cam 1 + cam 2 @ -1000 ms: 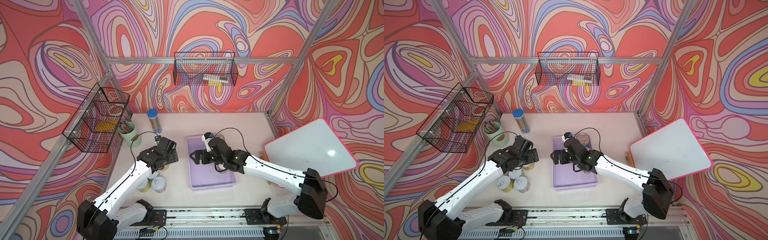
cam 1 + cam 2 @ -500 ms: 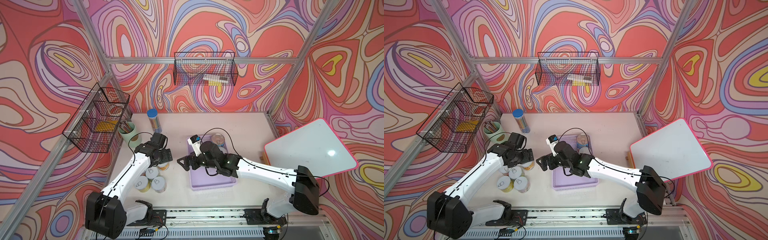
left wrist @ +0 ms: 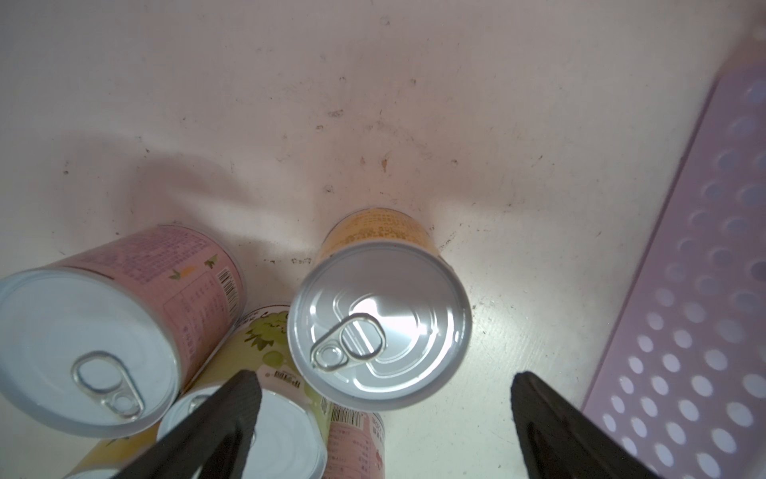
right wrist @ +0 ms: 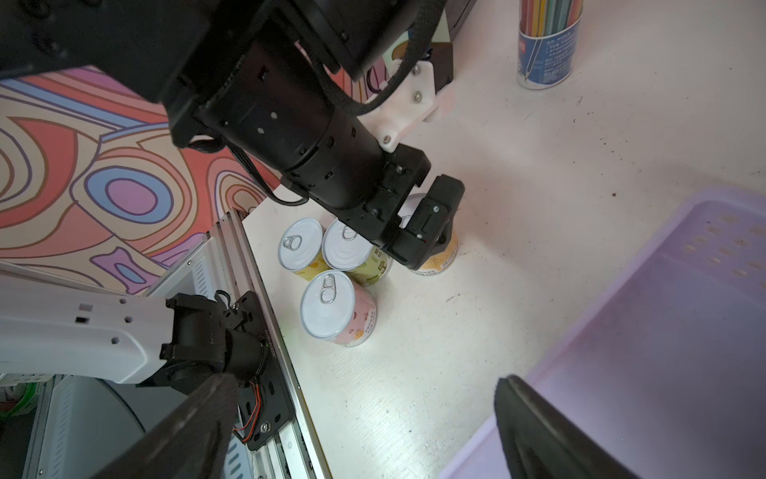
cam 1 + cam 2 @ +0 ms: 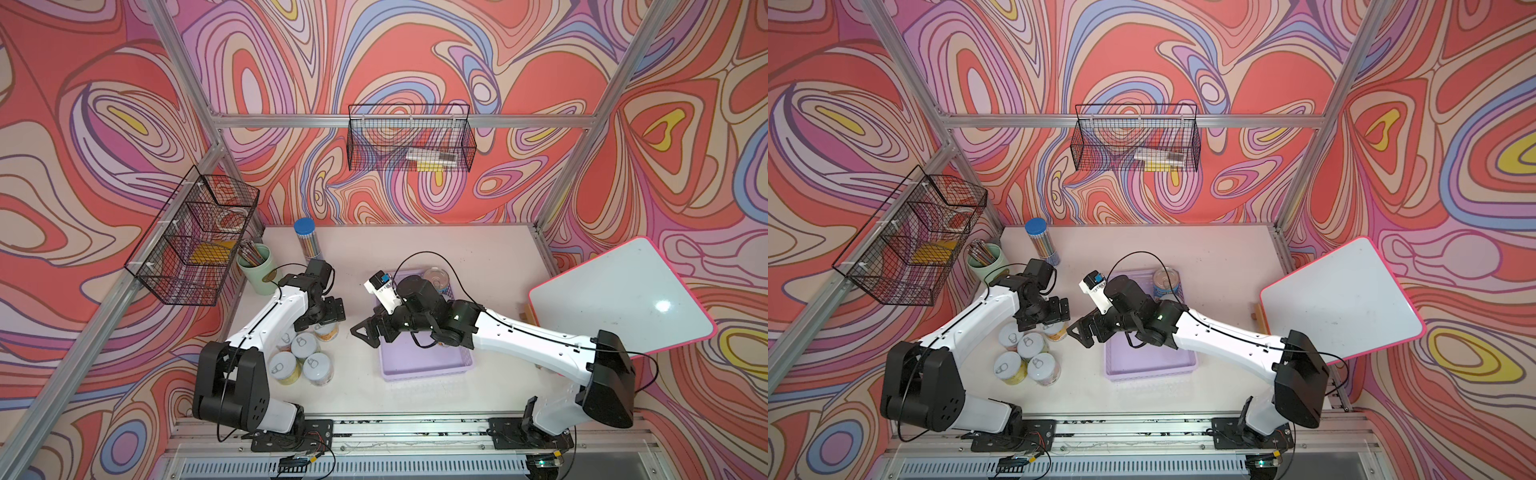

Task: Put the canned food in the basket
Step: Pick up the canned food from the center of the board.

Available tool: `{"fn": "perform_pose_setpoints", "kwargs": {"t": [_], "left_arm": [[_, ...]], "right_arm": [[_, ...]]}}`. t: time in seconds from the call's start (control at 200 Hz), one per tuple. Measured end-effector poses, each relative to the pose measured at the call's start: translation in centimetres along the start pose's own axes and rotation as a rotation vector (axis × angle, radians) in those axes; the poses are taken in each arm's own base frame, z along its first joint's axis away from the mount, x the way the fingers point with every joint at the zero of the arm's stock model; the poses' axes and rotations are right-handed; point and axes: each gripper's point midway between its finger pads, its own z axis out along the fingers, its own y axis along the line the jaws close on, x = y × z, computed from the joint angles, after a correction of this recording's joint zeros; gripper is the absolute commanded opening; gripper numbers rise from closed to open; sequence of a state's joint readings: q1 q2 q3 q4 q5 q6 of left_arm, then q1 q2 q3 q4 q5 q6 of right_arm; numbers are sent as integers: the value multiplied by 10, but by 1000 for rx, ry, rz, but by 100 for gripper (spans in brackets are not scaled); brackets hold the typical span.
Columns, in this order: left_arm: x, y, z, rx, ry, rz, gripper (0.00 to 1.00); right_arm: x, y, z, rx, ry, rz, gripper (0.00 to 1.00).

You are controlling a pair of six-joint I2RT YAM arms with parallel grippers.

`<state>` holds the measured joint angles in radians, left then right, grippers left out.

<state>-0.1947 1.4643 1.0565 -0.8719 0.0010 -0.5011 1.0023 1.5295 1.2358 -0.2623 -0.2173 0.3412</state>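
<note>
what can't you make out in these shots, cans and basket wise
- Both top views: the right arm covers the middle of the basket; cans under it cannot be told, and the blue-labelled can shows only partly.
- Both top views: the left gripper hides most of the orange-labelled can.
- Left wrist view: the green-labelled can is cut by the frame edge and crossed by a finger.

The walls [image 5: 415, 54], printed with swirling red, lilac, blue and yellow bands, close in the pale, scuffed tabletop [image 5: 478, 249] on the far, left and right sides, edged by aluminium framing [image 5: 291, 121]. A black wire basket [image 5: 409, 143] hangs on the far wall and a second wire basket [image 5: 191, 241] on the left wall. A pink-rimmed whiteboard [image 5: 615, 295] leans at the right, catching a small bright glare under even light.
</note>
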Motion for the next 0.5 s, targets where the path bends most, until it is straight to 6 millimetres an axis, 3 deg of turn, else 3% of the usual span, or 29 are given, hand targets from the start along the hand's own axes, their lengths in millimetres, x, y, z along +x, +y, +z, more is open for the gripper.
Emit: {"fn": "perform_pose_setpoints", "kwargs": {"t": [0.501], "left_arm": [[-8, -1, 15, -35, 47, 12, 96]], "right_arm": [[5, -5, -1, 11, 17, 1, 98]]}}
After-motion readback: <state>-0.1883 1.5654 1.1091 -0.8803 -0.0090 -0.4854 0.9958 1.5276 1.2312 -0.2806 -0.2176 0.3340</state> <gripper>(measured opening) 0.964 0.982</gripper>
